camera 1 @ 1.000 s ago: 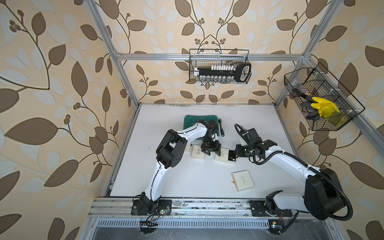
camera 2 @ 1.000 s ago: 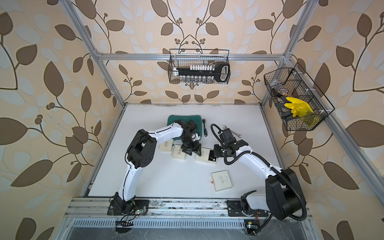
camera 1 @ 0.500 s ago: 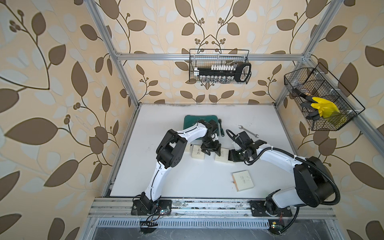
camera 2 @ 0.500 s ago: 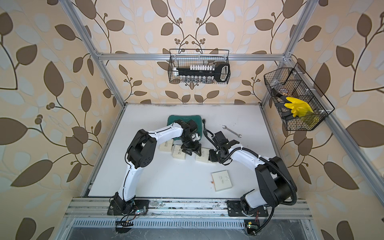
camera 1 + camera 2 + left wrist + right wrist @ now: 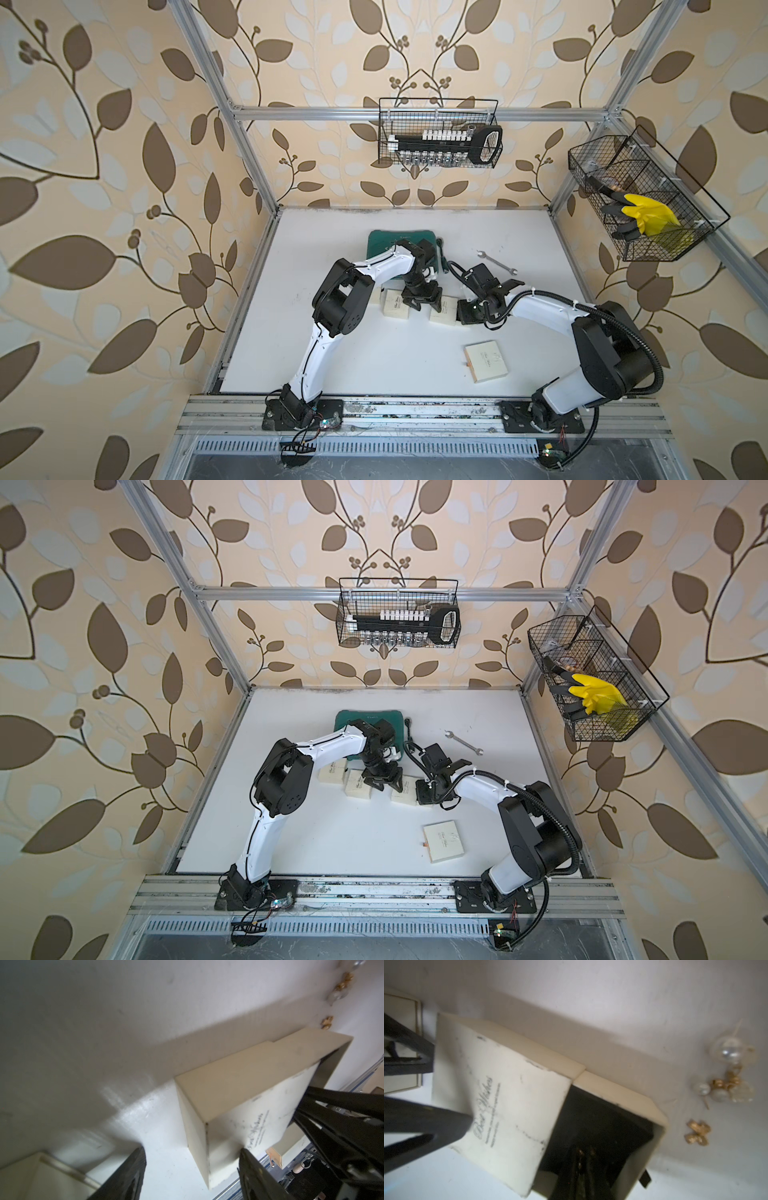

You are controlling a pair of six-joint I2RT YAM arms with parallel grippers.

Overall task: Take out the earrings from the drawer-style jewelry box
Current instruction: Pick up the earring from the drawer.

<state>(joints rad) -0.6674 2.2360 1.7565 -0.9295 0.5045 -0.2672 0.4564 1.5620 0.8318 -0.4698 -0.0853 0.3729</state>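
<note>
Beside the scuffed cream box [image 5: 508, 1105], pearly, gold-glitter earrings [image 5: 719, 1084].

Leaf-print wallpaper [image 5: 124, 124] on every wall. White tabletop [image 5: 395, 353] below; wire basket [image 5: 386, 120] at twelve o'clock, corner basket [image 5: 656, 249] at two.

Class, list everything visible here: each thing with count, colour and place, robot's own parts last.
boxes: four, cream, on the table; one's drawer open.
earrings: at least three, gold and pearly, beside that drawer.
wrench: one, silver, table's far right.
mat: one, green, table's far middle.
baskets: two, black wire, on the walls.
glove: one, yellow, right-hand basket.
left claw: one, black, open, on the open box.
right claw: one, black, shut, inside the drawer.
</note>
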